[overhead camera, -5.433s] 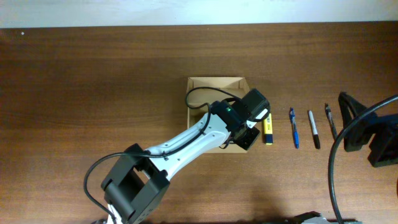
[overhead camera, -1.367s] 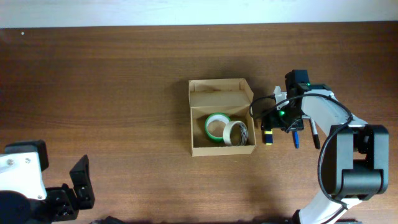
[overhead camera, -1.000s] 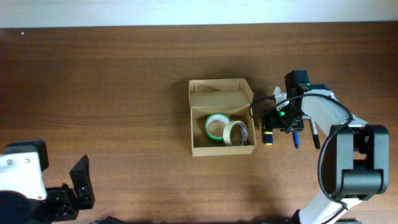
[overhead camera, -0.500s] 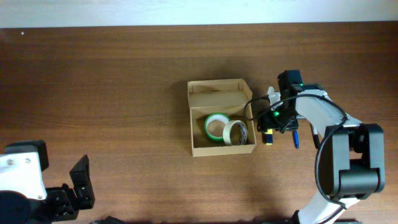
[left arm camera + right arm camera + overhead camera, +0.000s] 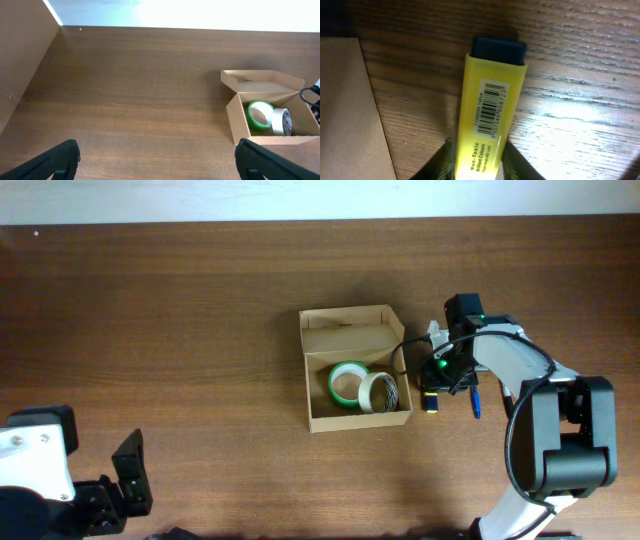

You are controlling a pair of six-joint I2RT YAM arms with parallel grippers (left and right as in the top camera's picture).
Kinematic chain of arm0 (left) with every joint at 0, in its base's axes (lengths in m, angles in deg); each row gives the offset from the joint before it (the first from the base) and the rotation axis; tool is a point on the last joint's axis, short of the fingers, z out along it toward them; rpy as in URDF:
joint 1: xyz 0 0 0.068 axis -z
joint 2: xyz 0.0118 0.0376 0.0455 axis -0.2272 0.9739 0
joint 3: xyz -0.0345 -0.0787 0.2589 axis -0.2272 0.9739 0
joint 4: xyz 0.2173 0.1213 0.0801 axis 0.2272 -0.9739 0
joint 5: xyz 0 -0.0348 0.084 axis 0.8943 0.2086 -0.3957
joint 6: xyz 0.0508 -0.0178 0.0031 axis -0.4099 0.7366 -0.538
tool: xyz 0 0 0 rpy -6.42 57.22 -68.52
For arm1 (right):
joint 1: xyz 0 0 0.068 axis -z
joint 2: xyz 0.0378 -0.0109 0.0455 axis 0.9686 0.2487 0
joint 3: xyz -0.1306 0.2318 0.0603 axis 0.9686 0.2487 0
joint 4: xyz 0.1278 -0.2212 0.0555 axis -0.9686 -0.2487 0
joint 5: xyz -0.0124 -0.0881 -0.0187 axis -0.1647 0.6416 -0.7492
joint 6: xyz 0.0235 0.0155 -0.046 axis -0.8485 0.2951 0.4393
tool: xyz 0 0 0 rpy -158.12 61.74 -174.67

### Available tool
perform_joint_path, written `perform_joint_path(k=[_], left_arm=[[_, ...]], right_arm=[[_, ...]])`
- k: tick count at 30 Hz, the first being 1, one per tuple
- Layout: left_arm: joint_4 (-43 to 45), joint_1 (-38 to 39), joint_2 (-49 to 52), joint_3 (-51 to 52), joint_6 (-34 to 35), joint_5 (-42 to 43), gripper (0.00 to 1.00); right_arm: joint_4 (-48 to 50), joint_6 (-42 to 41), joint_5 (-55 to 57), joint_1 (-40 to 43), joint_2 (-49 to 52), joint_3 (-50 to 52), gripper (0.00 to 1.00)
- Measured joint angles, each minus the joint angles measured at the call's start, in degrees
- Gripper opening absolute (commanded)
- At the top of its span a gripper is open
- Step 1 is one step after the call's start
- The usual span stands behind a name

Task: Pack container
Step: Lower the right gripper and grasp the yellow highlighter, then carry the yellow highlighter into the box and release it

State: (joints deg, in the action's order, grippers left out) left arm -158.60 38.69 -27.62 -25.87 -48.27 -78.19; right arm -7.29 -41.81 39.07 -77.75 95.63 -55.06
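Note:
The container (image 5: 308, 385) is a small tan cardboard box, its flap lid (image 5: 347, 332) standing open at the back. Inside it lie a green tape roll (image 5: 347, 384) and a white tape roll (image 5: 378, 392). Just right of the box a yellow highlighter (image 5: 431, 400) lies on the table. My right gripper (image 5: 433, 384) is over it. In the right wrist view the highlighter (image 5: 492, 105) sits between the fingers (image 5: 445, 161) of my right gripper (image 5: 479, 162), which press on both sides, with the box wall (image 5: 345, 110) at the left. My left gripper (image 5: 160, 160) stands wide open over bare table, far from the box (image 5: 235, 112).
A blue pen (image 5: 476, 402) lies right of the highlighter, partly under the right arm. The left arm's base and gripper (image 5: 128, 478) sit at the table's front left corner. A black cable (image 5: 405, 360) loops beside the box's right wall.
My right gripper has come down and closed onto the yellow highlighter. The left arm has moved up and away from the box, and its gripper has opened.

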Motion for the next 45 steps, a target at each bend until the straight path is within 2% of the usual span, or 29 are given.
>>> perform_joint_path(k=[9, 14, 23, 30, 37, 40, 45], left_arm=[[0.00, 0.00, 0.00, 0.00, 0.00, 0.00, 0.99], [0.00, 0.00, 0.00, 0.00, 0.00, 0.00, 0.99], [0.00, 0.00, 0.00, 0.00, 0.00, -0.42, 0.99], [0.00, 0.00, 0.00, 0.00, 0.00, -1.01, 0.99], [0.00, -0.04, 0.00, 0.00, 0.00, -1.97, 0.99], [0.00, -0.04, 0.00, 0.00, 0.00, -2.49, 1.00], [0.00, -0.04, -0.04, 0.00, 0.00, -3.04, 1.00]], right_arm=[[-0.02, -0.04, -0.02, 0.00, 0.04, -0.02, 0.09], [-0.59, -0.04, -0.04, 0.00, 0.02, -0.28, 0.04], [-8.98, -0.02, 1.33, 0.00, -1.38, -6.73, 0.04], [-17.59, 0.00, 1.99, 0.00, -10.80, -19.91, 0.04], [-25.51, 0.39, 1.99, -0.39, -18.62, -27.71, 0.04], [-27.04, 1.62, 0.90, -2.71, -21.49, -28.24, 0.04], [-27.91, 5.35, -2.78, -11.08, -22.38, -28.24, 0.04]])
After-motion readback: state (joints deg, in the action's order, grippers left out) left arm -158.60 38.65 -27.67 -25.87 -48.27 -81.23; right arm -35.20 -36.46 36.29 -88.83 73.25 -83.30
